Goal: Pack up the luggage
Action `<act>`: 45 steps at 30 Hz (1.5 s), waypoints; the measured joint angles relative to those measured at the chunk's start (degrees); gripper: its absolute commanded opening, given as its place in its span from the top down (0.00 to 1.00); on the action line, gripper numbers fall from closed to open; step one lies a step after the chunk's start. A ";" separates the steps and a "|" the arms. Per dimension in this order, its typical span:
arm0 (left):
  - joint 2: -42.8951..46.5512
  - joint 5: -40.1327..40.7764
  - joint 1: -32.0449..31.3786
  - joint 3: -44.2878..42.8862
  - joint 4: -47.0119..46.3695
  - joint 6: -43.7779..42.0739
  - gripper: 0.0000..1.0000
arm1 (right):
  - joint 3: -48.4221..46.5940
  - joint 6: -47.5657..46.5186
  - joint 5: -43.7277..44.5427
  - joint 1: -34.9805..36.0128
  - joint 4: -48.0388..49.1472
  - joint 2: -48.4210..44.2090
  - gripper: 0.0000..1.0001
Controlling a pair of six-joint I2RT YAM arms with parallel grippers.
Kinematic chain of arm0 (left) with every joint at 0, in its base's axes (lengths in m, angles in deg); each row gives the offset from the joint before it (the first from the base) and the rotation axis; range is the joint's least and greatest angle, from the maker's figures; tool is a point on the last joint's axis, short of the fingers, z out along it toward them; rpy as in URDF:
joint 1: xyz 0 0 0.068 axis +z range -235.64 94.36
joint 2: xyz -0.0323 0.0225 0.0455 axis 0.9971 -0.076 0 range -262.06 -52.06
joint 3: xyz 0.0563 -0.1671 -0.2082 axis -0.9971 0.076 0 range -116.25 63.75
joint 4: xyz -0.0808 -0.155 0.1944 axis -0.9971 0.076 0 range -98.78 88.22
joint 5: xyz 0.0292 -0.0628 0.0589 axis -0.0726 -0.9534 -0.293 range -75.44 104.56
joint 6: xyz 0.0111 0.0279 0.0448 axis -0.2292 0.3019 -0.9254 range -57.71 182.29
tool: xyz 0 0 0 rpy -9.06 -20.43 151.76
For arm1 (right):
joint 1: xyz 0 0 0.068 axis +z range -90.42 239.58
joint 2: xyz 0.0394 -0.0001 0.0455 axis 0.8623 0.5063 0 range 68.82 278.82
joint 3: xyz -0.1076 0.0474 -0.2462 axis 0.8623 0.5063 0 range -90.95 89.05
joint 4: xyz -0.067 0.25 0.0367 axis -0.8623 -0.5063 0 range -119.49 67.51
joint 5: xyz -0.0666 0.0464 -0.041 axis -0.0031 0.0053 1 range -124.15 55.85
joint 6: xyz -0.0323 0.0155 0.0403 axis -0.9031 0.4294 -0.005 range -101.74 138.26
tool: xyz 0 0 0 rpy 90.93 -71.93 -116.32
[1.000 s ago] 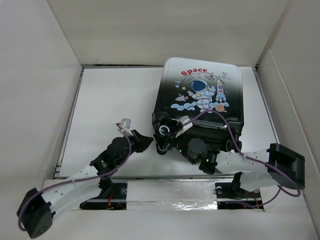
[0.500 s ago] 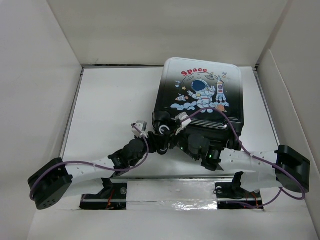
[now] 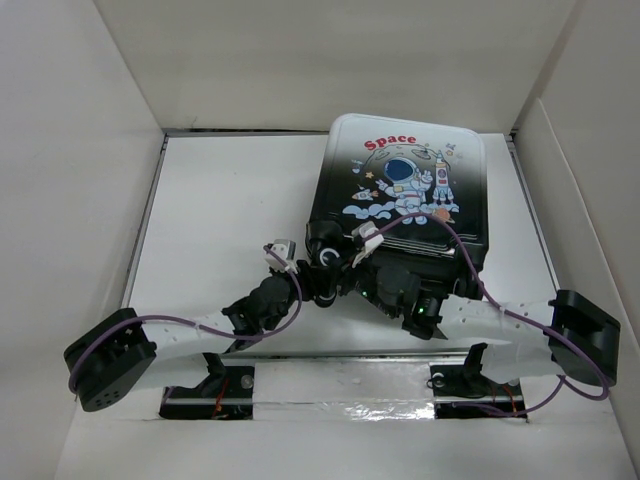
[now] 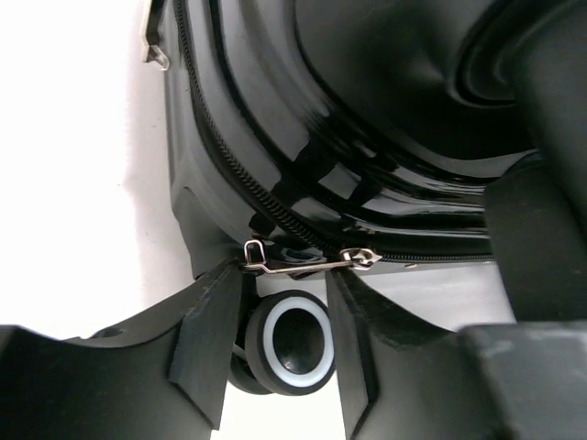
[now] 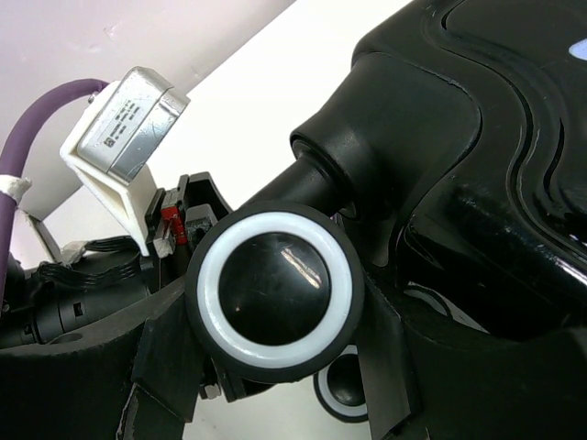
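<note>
The luggage (image 3: pixel 400 190) lies flat and shut on the right of the table, astronaut print up. Both grippers are at its near left corner, by the caster wheels. My left gripper (image 3: pixel 306 284) is open. In the left wrist view its fingers (image 4: pixel 206 339) stand either side of a caster wheel (image 4: pixel 295 343), and the metal zipper pull (image 4: pixel 303 266) lies across the fingertips on the black shell (image 4: pixel 367 110). My right gripper (image 3: pixel 338 274) is shut on another caster wheel (image 5: pixel 275 291), one finger (image 5: pixel 385 367) on each side of it.
White walls box the table (image 3: pixel 230 200) in on three sides. A foil-taped strip (image 3: pixel 340 410) runs along the near edge by the arm bases. The left arm's wrist camera (image 5: pixel 119 128) sits close beside my right gripper. A second wheel (image 5: pixel 344 394) shows below the held one.
My left arm has shifted slightly right by the luggage's near left corner and its gripper has opened partway. The right gripper has stayed still at the wheel.
</note>
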State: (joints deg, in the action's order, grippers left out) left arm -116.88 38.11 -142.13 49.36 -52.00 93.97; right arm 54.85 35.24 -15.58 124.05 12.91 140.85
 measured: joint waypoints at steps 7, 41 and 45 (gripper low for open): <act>0.00 -0.85 0.02 0.00 -0.37 -1.51 0.53 | 0.00 0.50 -0.33 0.00 0.00 -0.02 1.00; 4.98 -10.01 -1.60 1.75 -4.04 -12.20 0.52 | 0.15 2.54 -2.84 -1.99 -8.57 -5.64 1.00; 2.82 -9.66 -1.64 1.51 -5.16 -12.57 0.59 | 0.15 2.56 -4.50 -2.25 -8.55 -5.62 1.00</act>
State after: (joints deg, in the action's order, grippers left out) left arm -114.06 28.45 -143.77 50.87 -57.16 81.40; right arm 55.00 37.79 -20.08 121.80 4.36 135.23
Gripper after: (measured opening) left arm 0.445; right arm 0.630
